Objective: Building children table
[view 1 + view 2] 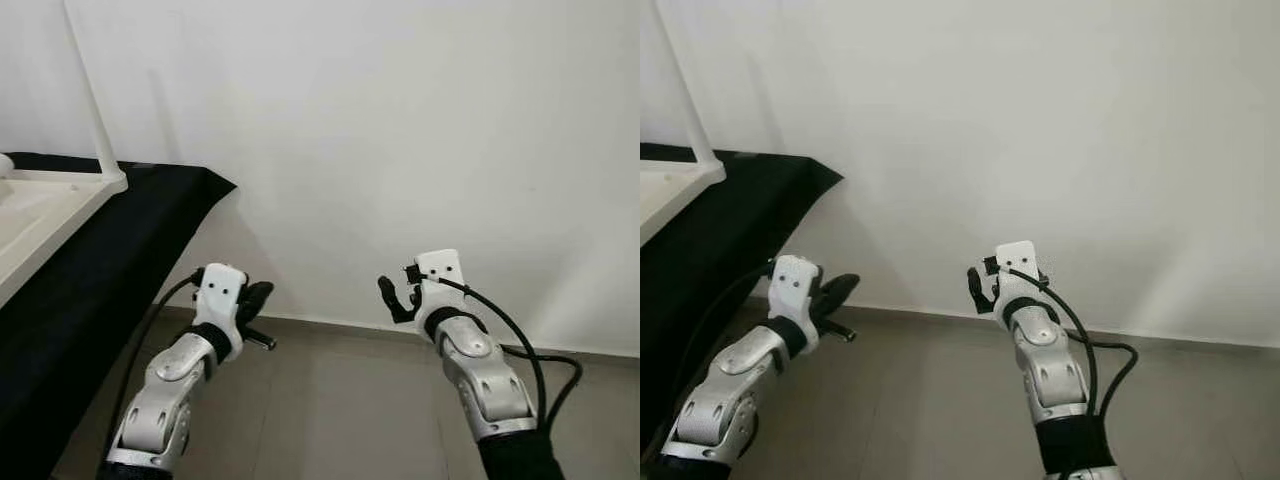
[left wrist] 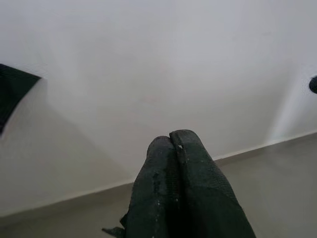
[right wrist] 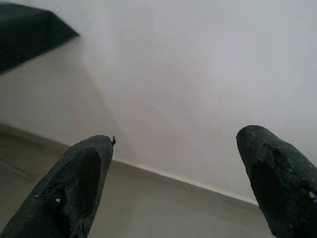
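At the far left a white children's table top (image 1: 40, 215) lies on a black-covered surface (image 1: 110, 270), and one white leg (image 1: 93, 100) stands up from its corner. Both arms are raised in front of a bare white wall, away from the table. My left gripper (image 1: 256, 298) is shut, its two black fingers (image 2: 190, 188) pressed together with nothing visible between them. A short metal stub (image 1: 263, 342) sticks out beside its wrist. My right gripper (image 1: 396, 298) hangs open over the floor, its fingertips (image 3: 81, 178) wide apart and holding nothing.
A white wall (image 1: 400, 130) rises close ahead and meets a grey tiled floor (image 1: 340, 410) below the arms. The black cloth's corner (image 1: 215, 185) overhangs at the left. A black cable (image 1: 545, 365) loops off my right forearm.
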Controlling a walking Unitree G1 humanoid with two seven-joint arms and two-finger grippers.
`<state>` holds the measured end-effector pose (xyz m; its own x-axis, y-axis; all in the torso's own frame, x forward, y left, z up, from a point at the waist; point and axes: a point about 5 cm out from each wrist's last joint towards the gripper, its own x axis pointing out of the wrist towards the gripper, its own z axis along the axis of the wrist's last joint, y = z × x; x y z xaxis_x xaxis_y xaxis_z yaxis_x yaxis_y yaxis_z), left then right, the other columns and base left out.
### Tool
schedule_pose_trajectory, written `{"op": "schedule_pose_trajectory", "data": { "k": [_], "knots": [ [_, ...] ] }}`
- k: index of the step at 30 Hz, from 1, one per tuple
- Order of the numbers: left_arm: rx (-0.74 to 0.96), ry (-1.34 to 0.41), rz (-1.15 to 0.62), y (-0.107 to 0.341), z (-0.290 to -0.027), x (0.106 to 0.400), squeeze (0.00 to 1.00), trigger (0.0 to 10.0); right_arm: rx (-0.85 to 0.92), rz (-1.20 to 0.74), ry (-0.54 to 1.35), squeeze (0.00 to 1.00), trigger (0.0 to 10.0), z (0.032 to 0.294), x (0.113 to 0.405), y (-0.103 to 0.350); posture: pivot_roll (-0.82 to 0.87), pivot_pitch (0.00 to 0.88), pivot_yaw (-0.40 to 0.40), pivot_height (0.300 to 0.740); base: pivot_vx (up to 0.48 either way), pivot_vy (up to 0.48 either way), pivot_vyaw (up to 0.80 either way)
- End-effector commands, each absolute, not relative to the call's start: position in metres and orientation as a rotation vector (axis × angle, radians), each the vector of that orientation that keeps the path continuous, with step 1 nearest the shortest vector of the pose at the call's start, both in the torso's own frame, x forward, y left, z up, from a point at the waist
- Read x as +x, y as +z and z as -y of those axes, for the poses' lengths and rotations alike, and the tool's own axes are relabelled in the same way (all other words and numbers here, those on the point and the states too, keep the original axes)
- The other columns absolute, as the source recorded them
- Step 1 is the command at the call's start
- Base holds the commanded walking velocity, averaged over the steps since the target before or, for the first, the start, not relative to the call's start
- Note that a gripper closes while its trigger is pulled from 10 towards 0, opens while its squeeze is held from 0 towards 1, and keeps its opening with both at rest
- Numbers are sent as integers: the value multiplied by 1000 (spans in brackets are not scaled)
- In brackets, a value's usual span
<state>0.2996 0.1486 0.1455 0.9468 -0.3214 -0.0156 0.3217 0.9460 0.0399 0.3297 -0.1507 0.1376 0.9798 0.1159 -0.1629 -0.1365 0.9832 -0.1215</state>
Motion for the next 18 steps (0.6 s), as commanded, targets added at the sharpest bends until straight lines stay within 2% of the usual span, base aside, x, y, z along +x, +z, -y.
{"op": "schedule_pose_trajectory", "data": {
  "k": [1,9,14,18],
  "knots": [
    [52,-311,-6,145,-151,302,0,10000,-123,-130,139,0,10000,148,333,142,-127,0,-56,740,431,0,0],
    [56,-305,-14,143,-149,306,0,10000,-110,-97,196,0,10000,144,334,143,-127,0,-49,740,433,0,0],
    [54,-304,-15,143,-149,307,0,10000,-103,-85,245,0,10000,139,334,143,-122,0,-46,740,437,0,740],
    [53,-307,-16,142,-149,308,0,10000,-78,-89,252,0,10000,139,334,142,-123,0,-43,740,445,0,0]
  ]
}}
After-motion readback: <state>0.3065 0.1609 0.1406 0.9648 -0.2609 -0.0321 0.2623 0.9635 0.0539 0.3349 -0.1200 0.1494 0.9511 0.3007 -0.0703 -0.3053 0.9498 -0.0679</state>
